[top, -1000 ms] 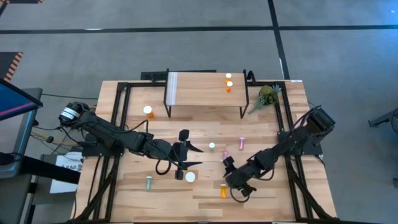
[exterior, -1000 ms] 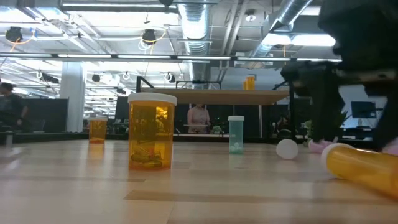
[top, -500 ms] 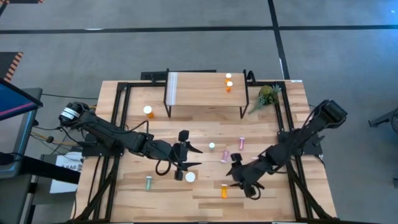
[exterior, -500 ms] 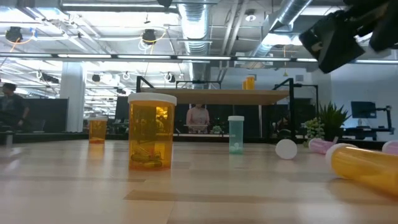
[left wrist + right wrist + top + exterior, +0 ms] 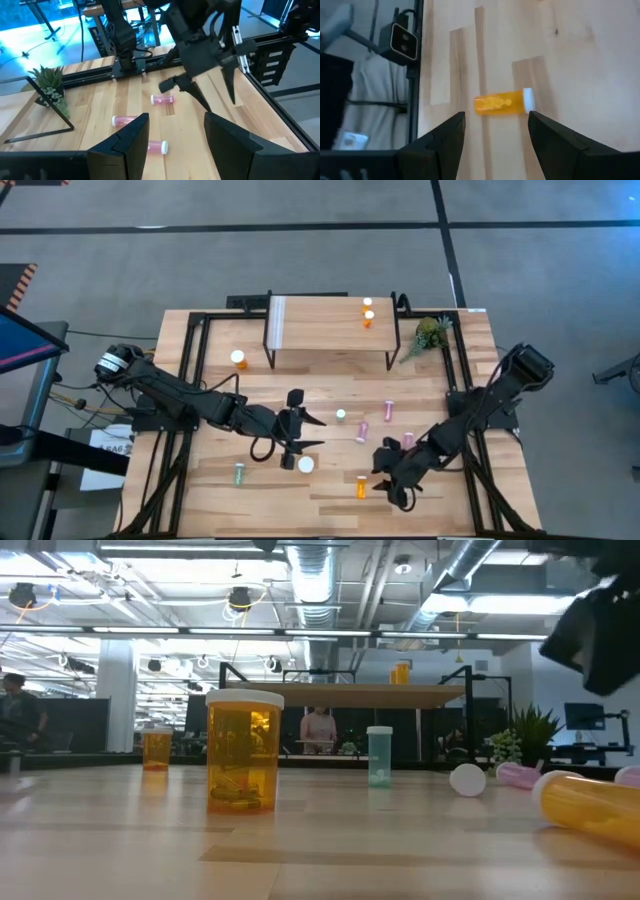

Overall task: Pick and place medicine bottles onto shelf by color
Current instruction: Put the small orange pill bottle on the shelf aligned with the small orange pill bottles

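Several medicine bottles are on the table. An orange one [image 5: 361, 486] lies on its side near the front, and my right gripper [image 5: 384, 482] hovers open just right of it. In the right wrist view this bottle [image 5: 502, 103] lies ahead of the open fingers [image 5: 495, 145], untouched. Pink bottles [image 5: 362, 430] [image 5: 388, 410] [image 5: 408, 440] lie at centre right. A green one [image 5: 341, 415] stands mid-table. Two orange bottles [image 5: 368, 315] stand on the shelf [image 5: 320, 325] at its right end. My left gripper [image 5: 305, 432] waits open above mid-table, holding nothing.
A large orange bottle [image 5: 243, 750] stands by the left gripper. Another orange bottle [image 5: 239, 360] stands left of the shelf, and a green one [image 5: 239, 473] lies at the front left. A small plant [image 5: 430, 333] sits right of the shelf. Black frame rails run along both table sides.
My right gripper has risen from the table near the pink bottles, rolled about its own axis and drifted a little toward the table's near right. It now hangs open above the lying orange bottle. The left arm has kept still.
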Robot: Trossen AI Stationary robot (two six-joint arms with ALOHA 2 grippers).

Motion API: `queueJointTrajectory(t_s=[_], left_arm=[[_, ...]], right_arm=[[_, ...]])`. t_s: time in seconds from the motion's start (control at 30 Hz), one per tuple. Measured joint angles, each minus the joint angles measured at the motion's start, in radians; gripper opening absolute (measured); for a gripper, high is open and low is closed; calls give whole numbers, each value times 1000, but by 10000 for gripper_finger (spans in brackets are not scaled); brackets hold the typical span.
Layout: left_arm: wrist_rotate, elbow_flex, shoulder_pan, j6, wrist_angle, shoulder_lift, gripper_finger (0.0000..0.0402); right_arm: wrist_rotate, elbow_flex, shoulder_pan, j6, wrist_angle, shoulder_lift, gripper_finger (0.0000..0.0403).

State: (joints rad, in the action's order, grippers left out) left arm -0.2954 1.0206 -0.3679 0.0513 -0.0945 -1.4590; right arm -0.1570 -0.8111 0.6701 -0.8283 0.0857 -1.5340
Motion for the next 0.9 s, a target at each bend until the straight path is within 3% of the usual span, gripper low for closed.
queueJointTrajectory(t_s=[0.3, 0.5, 0.9], left_arm=[[0, 0, 0, -10, -1, 0, 180], [0, 0, 0, -13, -1, 0, 180], [0, 0, 0, -56, 6, 0, 180]], right_arm=[[25, -42, 5, -22, 85, -77, 240], [24, -105, -14, -35, 379, -118, 240], [29, -112, -64, -198, 474, -94, 240]])
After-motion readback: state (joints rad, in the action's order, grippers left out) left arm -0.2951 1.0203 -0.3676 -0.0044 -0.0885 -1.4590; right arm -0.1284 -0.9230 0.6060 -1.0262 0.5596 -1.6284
